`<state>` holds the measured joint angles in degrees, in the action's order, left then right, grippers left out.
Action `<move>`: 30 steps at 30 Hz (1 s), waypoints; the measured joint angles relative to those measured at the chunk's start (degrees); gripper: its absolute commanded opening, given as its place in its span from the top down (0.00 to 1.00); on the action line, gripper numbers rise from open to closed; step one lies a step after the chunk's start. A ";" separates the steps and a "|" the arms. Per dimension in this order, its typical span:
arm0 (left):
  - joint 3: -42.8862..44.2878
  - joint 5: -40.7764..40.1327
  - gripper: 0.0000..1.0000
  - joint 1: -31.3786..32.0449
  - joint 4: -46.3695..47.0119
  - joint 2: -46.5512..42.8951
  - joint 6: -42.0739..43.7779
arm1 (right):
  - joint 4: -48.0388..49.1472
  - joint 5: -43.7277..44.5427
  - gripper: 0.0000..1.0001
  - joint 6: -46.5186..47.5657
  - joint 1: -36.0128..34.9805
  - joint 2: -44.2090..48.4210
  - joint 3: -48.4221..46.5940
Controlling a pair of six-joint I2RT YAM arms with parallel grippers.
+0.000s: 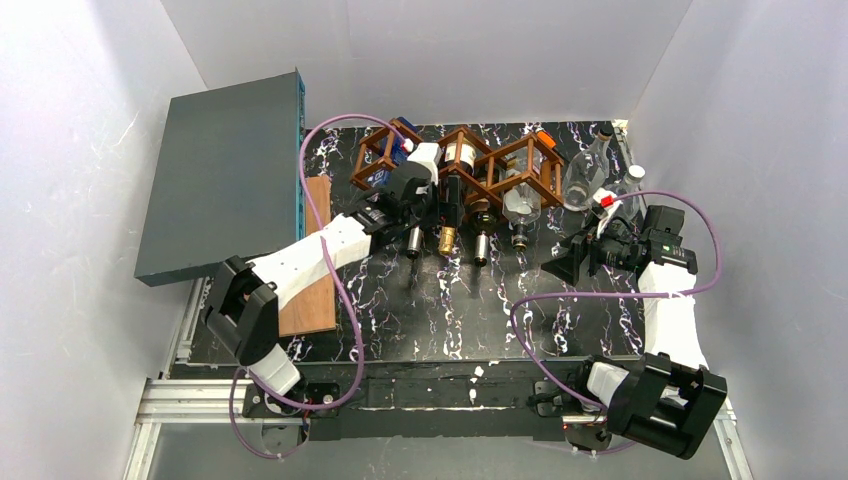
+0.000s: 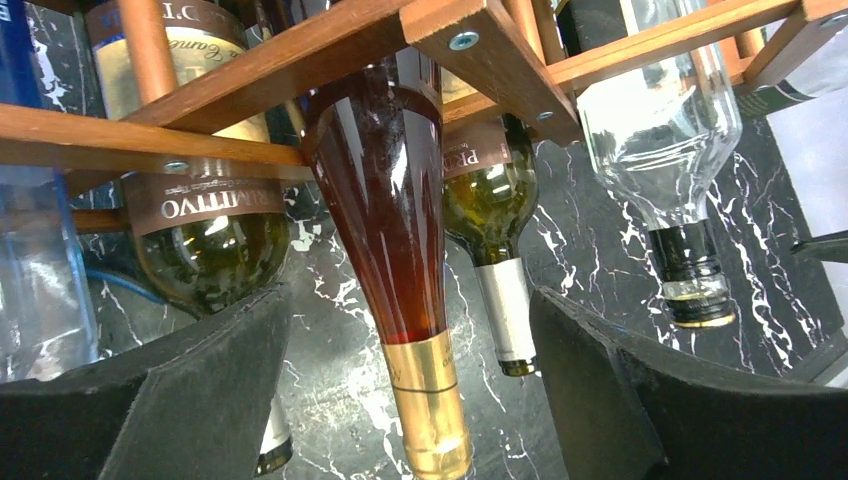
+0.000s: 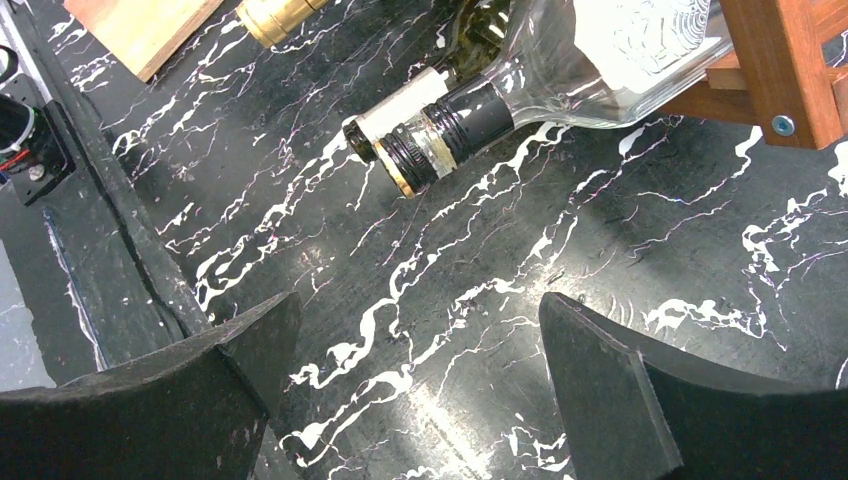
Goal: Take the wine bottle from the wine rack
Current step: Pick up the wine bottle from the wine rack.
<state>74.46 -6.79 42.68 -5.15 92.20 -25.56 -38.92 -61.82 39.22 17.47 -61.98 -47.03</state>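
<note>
Close beside wine bottle (image 2: 385, 200), left gripper (image 2: 410, 300), jaws apart

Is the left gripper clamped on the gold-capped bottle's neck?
No: the left gripper stands open, its fingers apart from the gold-capped bottle on both sides.

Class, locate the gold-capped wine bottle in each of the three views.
Top external: gold-capped bottle in the middle of the wine rack, neck pointing toward the arms.
Left wrist: centre of the picture, neck running down.
Right wrist: only its gold cap, at the top edge, left of centre.
Shared landmark: the clear black-capped bottle.
</note>
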 measured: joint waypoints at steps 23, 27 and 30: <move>-0.72 -4.22 0.38 2.89 8.17 9.94 -0.85 | 0.09 1.68 0.02 0.00 -1.75 0.00 0.00; -0.90 -4.66 0.44 3.21 8.20 10.71 -0.85 | 0.11 1.73 0.02 0.00 -1.86 0.00 0.00; -0.94 -4.81 0.46 3.26 8.13 10.71 -0.87 | 0.11 1.75 0.02 -0.02 -1.86 0.00 0.00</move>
<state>73.52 -11.60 45.93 2.98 102.91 -26.44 -38.81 -60.07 39.20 15.62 -61.98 -47.03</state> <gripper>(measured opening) 0.566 0.983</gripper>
